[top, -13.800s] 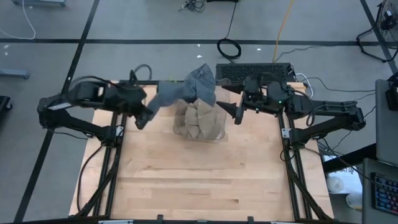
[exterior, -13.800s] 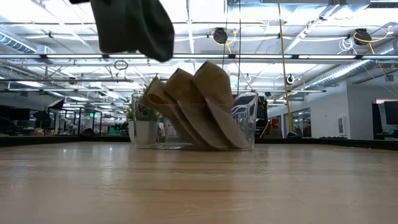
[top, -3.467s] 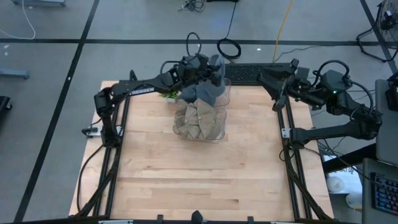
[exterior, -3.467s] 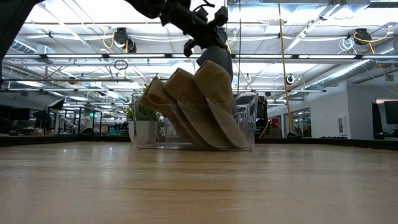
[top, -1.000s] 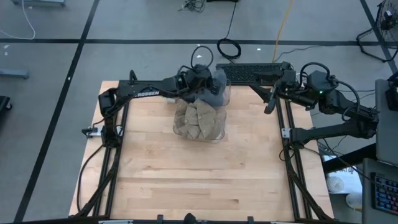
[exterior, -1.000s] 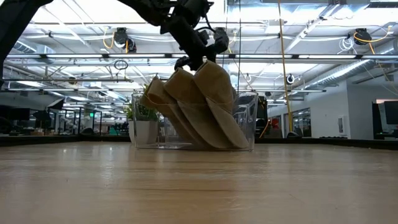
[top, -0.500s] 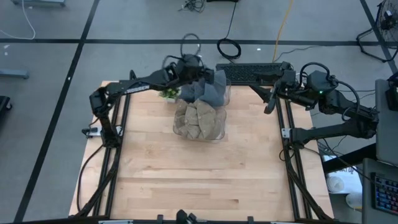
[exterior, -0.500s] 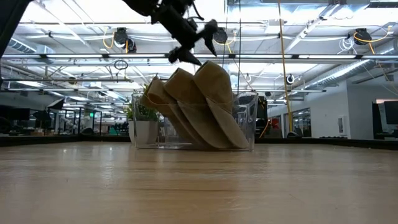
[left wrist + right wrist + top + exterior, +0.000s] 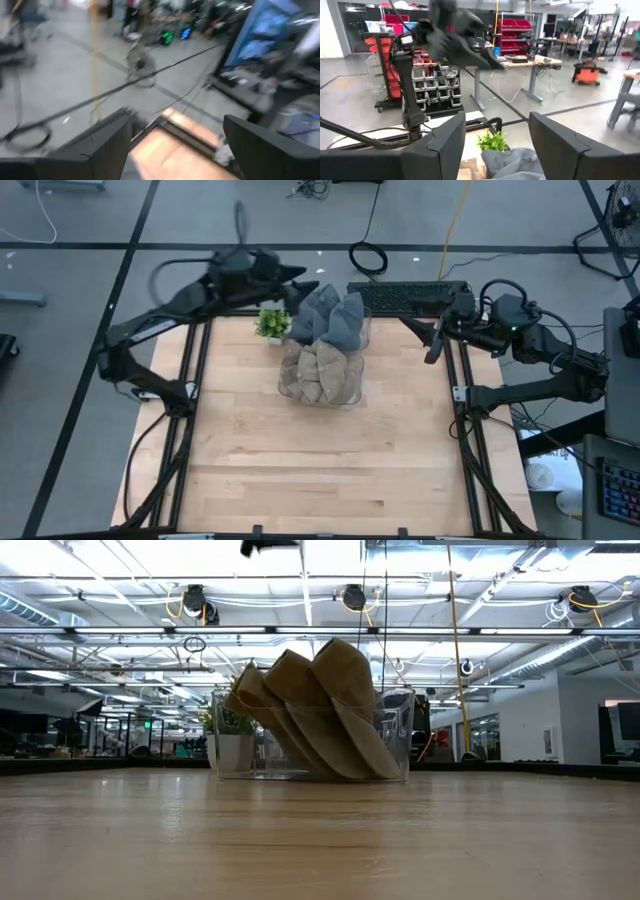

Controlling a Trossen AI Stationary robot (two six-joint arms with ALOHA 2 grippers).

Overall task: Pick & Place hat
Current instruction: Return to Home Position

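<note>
Grey hats stand in a clear container (image 9: pixel 352 395) at the table's far edge. The tan hats (image 9: pixel 318 372) stand in another clear container in front of it. In the right wrist view the grey hats show at the bottom edge. My left gripper (image 9: pixel 300 283) hangs open above the table's far edge, left of the hats, with nothing between its fingers (image 9: pixel 105 145). My right gripper (image 9: pixel 432 345) waits open at the far right, clear of everything. In the low view only the tan hats (image 9: pixel 320 720) show.
A small potted plant (image 9: pixel 271 322) stands just left of the container at the far edge. A black keyboard (image 9: pixel 410 295) lies beyond the far edge. The wooden table (image 9: pixel 320 470) stretches bare in front of the containers.
My left gripper has opened and let go of the grey hat. It has then risen and drawn back toward the table's far left. The hat has stayed in the far container.
</note>
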